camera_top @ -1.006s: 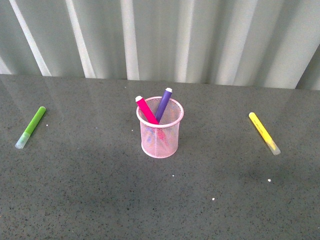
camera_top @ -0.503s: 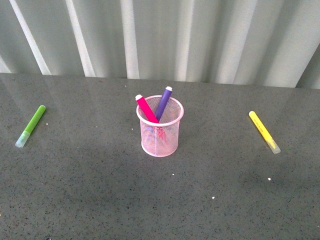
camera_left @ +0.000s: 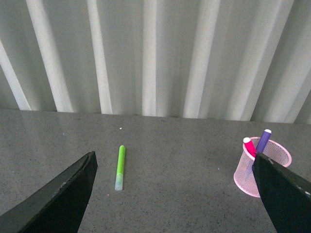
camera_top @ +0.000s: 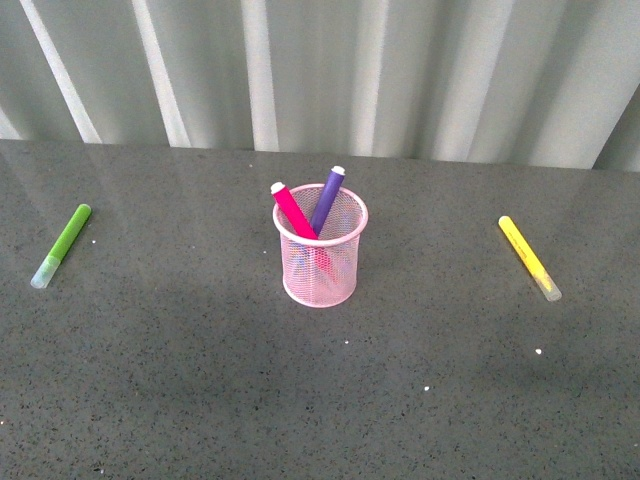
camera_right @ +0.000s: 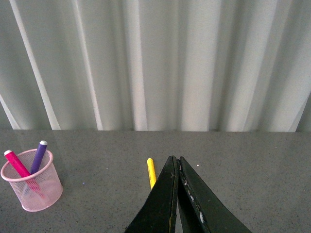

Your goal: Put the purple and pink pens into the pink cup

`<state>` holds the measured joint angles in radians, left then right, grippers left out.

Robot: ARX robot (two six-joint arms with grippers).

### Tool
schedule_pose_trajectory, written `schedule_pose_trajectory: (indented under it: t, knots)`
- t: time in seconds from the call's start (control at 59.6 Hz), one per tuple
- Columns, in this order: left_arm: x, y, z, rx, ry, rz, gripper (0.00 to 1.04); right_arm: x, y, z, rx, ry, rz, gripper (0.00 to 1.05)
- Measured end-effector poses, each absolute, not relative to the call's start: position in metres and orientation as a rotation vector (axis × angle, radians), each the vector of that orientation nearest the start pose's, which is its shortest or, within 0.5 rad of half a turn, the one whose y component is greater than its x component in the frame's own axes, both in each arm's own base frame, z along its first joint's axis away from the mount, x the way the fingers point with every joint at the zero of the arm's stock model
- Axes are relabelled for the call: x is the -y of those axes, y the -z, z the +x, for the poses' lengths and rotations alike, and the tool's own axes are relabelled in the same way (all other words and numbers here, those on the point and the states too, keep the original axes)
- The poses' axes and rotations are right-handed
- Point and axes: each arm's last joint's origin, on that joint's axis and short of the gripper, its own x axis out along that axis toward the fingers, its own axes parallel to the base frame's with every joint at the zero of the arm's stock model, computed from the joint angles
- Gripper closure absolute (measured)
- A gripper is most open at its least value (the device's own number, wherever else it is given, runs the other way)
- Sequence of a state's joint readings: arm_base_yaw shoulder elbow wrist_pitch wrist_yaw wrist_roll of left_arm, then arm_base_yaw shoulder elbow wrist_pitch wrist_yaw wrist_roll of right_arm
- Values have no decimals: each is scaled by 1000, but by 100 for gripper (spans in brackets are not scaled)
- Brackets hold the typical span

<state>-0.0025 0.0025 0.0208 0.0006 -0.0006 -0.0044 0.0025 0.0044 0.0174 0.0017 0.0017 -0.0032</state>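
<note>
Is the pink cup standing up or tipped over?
Standing up. The pink cup sits on its base, rim on top, with the pink pen and purple pen leaning inside.

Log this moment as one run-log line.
pink pen, purple pen: both in pink cup | green marker, yellow marker: on table | left gripper: open | right gripper: shut, empty

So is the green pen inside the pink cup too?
No, the green pen lies flat on the table far to the left of the pink cup, which holds only the pink pen and the purple pen.
</note>
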Motion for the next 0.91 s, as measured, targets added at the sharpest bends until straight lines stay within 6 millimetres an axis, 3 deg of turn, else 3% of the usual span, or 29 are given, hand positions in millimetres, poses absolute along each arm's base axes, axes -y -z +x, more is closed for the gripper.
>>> schedule_pose_trajectory:
  t: [0.084, 0.235, 0.352, 0.537, 0.905]
  knots:
    - [0, -170, 97, 19, 2, -4, 7, 0, -169, 97, 15, -1, -3, 98]
    - [0, -170, 97, 19, 2, -4, 7, 0, -169, 97, 15, -1, -3, 69]
    - [0, -170, 97, 19, 2, -4, 7, 0, -169, 97, 15, -1, -3, 38]
    - [0, -170, 97, 19, 2, -4, 7, 0, -169, 97, 15, -1, -3, 7]
    - [0, -170, 97, 19, 2, -4, 7, 0, -169, 97, 15, -1, -2, 7]
